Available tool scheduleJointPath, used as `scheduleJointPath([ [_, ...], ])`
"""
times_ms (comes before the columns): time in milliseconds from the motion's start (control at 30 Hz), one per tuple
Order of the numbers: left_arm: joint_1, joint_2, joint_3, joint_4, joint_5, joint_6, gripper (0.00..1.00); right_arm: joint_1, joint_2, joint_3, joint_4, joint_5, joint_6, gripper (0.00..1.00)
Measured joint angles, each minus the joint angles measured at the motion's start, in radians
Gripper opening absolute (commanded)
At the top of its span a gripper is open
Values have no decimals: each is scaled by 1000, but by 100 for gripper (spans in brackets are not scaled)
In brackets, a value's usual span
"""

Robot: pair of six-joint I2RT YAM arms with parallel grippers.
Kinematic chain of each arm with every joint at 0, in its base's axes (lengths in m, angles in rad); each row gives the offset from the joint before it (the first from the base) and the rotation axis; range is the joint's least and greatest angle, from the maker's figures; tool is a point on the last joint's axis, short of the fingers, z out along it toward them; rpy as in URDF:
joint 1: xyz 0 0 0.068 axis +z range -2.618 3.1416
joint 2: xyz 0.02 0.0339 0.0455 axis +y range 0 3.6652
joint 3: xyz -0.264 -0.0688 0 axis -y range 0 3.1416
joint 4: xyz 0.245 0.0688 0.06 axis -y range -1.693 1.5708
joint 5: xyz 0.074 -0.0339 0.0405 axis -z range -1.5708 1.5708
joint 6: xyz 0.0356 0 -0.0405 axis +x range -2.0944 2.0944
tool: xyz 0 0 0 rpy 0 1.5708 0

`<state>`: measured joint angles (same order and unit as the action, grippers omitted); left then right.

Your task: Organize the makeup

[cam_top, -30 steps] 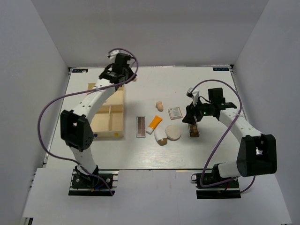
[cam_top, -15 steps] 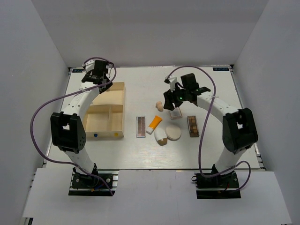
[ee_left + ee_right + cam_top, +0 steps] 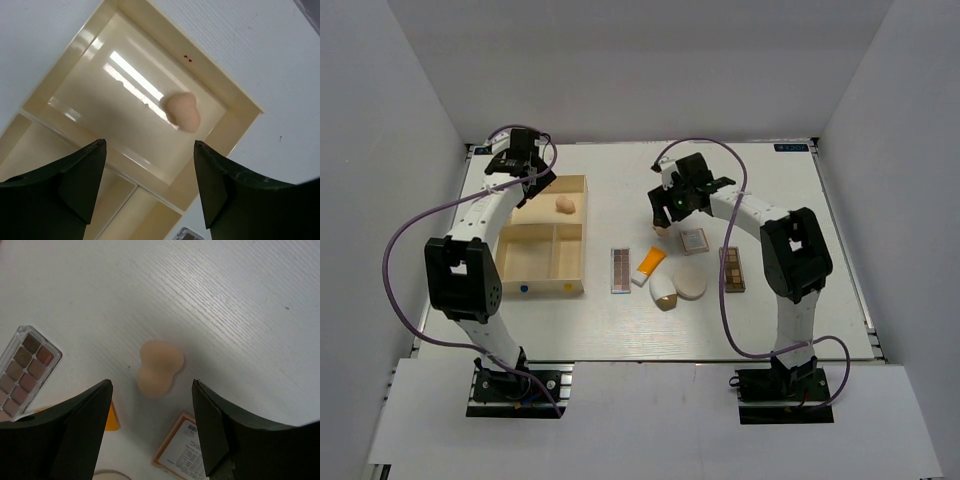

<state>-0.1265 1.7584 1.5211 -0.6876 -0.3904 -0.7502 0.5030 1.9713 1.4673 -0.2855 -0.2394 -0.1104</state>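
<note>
Jaws spread on both arms. Right gripper hovers over the loose peach sponge on the table, so we're at pick-up: descend, close gently, carry to the wooden tray. Left gripper hangs empty above it; a second sponge lies in its far compartment. Near compartments look bare, though glare hides detail. Eyeshadow palettes, orange tube, square compact wait outside.

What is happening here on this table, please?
Two robot arms are sorting makeup into a wooden tray. The left gripper hangs open above the tray's far compartment, where one peach sponge lies. The right gripper hangs open over a second sponge on the table, beside the square compact. Palettes, tube and puff are not yet in the tray.
</note>
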Motion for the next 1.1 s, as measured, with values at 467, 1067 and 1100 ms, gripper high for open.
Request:
scheduleJointPath([
  [467, -14, -463, -316, 143, 290, 23, 61, 17, 145, 59, -4, 41, -9, 21],
  [1067, -14, -790, -664, 407, 669, 11, 60, 161, 173, 446, 115, -238, -126, 21],
  [1100, -14, -805, -664, 411, 670, 11, 60, 179, 185, 456, 151, -239, -122, 21],
])
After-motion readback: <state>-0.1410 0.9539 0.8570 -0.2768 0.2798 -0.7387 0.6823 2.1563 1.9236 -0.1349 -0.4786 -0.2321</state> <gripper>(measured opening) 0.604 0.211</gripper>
